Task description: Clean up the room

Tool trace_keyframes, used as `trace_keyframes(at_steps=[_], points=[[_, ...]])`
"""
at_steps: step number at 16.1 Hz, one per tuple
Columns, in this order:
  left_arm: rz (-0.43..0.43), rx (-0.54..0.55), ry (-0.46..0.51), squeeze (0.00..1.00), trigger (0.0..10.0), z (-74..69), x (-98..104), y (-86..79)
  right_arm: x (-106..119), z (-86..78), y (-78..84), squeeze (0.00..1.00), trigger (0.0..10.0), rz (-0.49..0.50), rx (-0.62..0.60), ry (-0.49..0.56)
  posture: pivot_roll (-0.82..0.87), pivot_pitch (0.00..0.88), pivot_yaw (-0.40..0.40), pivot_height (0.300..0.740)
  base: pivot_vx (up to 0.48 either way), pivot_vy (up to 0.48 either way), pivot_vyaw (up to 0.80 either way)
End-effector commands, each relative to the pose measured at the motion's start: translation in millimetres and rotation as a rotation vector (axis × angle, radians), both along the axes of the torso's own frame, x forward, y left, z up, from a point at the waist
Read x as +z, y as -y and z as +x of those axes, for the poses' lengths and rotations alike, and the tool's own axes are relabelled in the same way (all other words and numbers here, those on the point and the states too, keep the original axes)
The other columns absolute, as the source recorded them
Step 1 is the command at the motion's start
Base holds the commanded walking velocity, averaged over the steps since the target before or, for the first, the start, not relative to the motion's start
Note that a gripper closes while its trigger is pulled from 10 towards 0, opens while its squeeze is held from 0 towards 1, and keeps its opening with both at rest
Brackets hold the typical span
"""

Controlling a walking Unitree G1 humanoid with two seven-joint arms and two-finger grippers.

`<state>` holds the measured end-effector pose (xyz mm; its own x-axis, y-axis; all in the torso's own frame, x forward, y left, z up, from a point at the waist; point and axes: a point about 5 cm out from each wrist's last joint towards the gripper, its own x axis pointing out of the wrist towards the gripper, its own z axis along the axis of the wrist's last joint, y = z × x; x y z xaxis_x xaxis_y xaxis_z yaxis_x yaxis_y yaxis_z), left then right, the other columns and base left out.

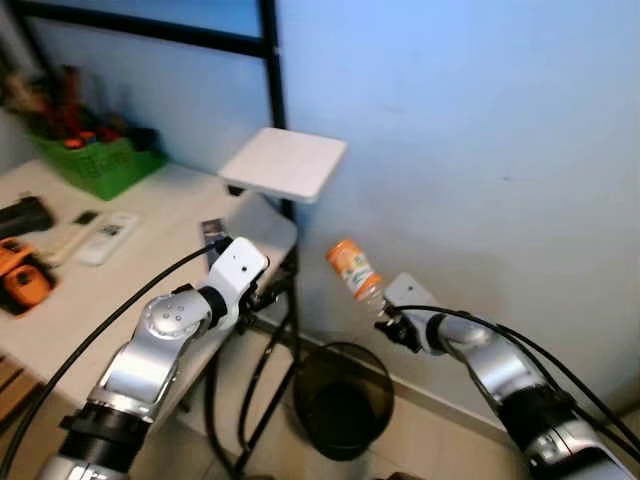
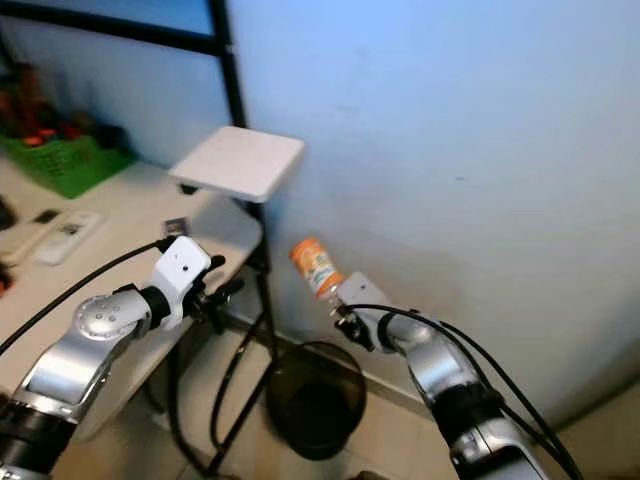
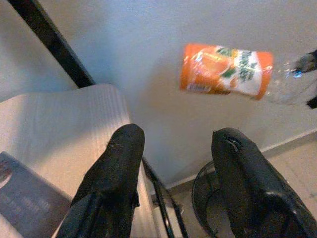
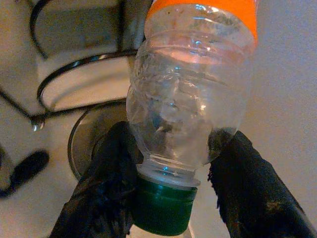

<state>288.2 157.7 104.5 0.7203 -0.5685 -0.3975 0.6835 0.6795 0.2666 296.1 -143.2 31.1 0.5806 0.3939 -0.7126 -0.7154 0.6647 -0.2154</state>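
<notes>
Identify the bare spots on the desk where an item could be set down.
Bare desk lies between the white remote and the corner by the black post. Crowded: the far left, with the green basket, and the left edge, with the orange tool.

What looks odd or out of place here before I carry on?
Only the bottle: the right gripper holds the empty, orange-labelled plastic bottle by its green-capped neck, cap end down and tilted, in mid-air near the wall and above the dark waste bin. The left gripper hangs open beside the white table.
</notes>
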Motion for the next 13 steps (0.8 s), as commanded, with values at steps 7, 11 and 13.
trace_keyframes(at_steps=[7, 11, 13], points=[[0.130, -0.336, -0.178, 0.00, 10.0, -23.2, -5.3, -3.7, -29.4, 2.9, -23.1, 0.00, 10.0, -0.122, -0.064, -0.173, 0.03, 0.000, 0.002, 0.740, 0.000, 0.000, 0.00], [0.158, -0.348, -0.195, 0.00, 10.0, -25.3, -8.1, -5.0, -33.5, 2.3, -24.6, 0.00, 10.0, -0.169, -0.066, -0.175, 0.03, 0.000, -0.005, 0.740, 0.000, 0.000, 0.00], [0.165, -0.348, -0.198, 0.00, 10.0, -25.1, -8.6, -5.9, -35.6, 1.0, -28.2, 0.00, 10.0, -0.163, -0.073, -0.182, 0.03, 0.000, -0.009, 0.740, 0.000, 0.000, 0.00]])
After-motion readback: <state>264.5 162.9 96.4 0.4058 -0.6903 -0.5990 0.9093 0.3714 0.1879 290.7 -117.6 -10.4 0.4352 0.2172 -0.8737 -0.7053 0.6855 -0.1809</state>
